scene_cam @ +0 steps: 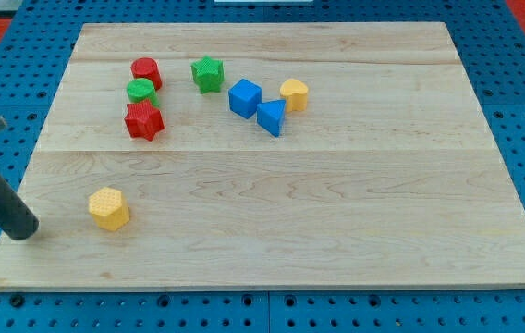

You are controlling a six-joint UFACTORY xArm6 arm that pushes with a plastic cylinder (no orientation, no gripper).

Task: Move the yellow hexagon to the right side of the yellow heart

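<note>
The yellow hexagon (108,208) lies near the view's lower left of the wooden board (336,231). The yellow heart (294,94) sits in the upper middle, just right of a blue triangle (271,117) and a blue cube (244,97). My tip (24,231) rests at the board's left edge, a short way left of the yellow hexagon and slightly lower, not touching it. The rod slants up to the view's left edge.
A red cylinder (145,71), a green cylinder (140,91) and a red star (143,121) cluster at the upper left. A green star (208,74) lies between them and the blue cube. Blue pegboard surrounds the board.
</note>
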